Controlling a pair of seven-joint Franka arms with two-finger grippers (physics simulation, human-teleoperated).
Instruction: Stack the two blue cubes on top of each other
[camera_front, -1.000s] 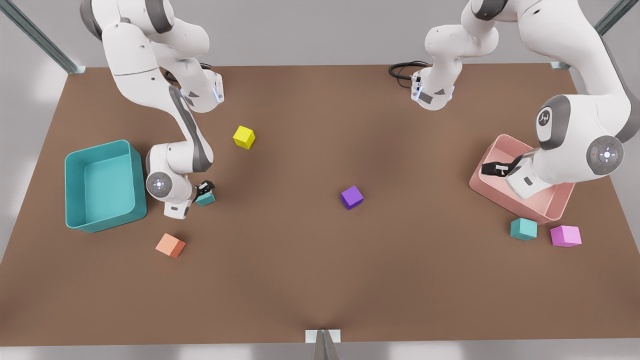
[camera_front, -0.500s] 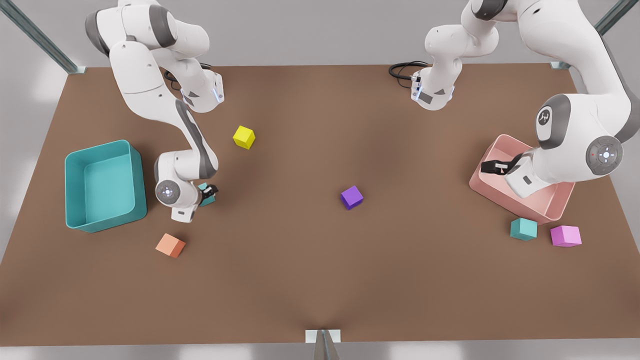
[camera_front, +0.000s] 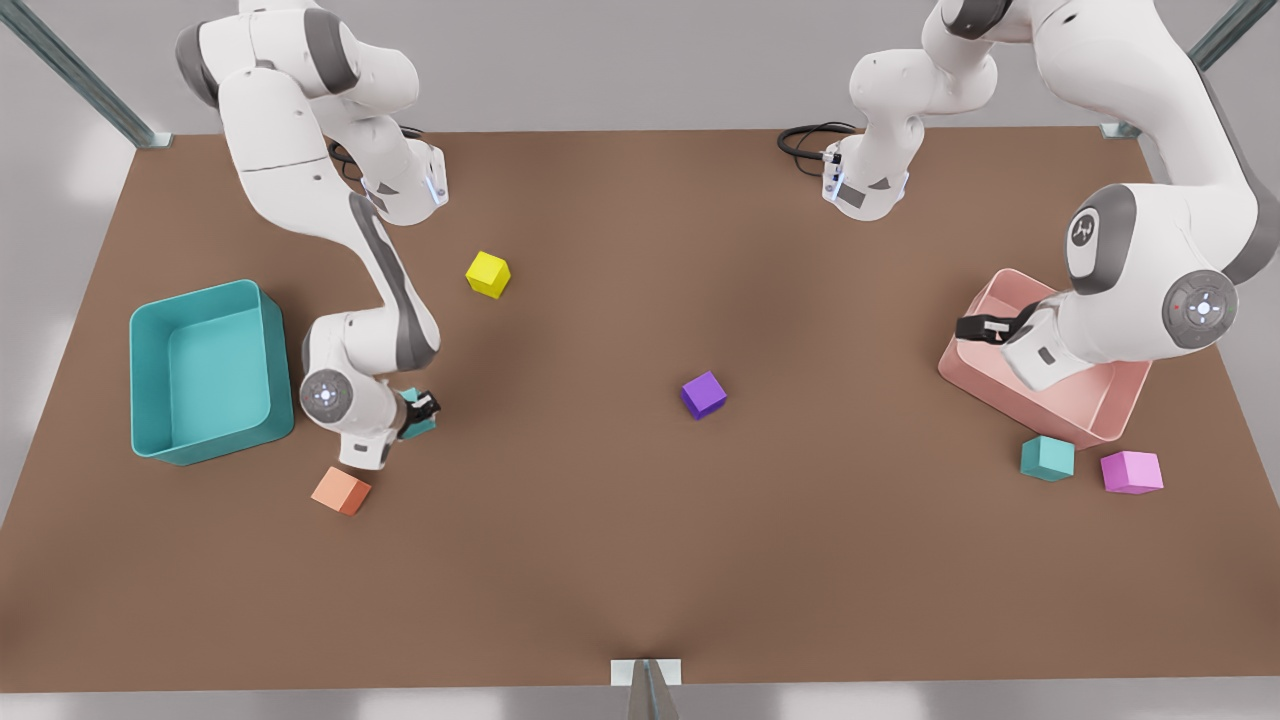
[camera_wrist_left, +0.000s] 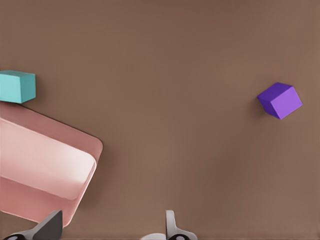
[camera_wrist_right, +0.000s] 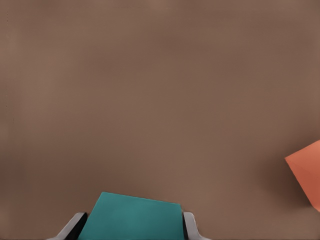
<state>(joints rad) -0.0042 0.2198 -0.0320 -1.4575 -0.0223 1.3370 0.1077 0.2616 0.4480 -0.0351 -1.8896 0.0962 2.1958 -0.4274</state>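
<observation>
One blue cube (camera_front: 424, 428) sits clamped between the fingers of my right gripper (camera_front: 418, 410) on the front view's left, just right of the teal bin. In the right wrist view the same blue cube (camera_wrist_right: 132, 217) fills the gap of my right gripper (camera_wrist_right: 132, 227), with bare table beyond. The other blue cube (camera_front: 1047, 458) rests on the table at the front view's right, below the pink bin; it is also the blue cube (camera_wrist_left: 16, 86) in the left wrist view. My left gripper (camera_front: 975, 328) hangs open and holding nothing over the pink bin's edge, its fingertips (camera_wrist_left: 170, 222) wide apart.
A teal bin (camera_front: 215, 445) stands at the left, a pink bin (camera_front: 1010, 400) (camera_wrist_left: 45, 165) at the right. Loose cubes: orange (camera_front: 341, 491) (camera_wrist_right: 307, 175) close below the right gripper, yellow (camera_front: 488, 274), purple (camera_front: 704, 395) (camera_wrist_left: 280, 100) mid-table, pink (camera_front: 1131, 472).
The right gripper has closed on the blue cube and shifted slightly toward the table's near edge with it. The left gripper drifted a little toward the far side.
</observation>
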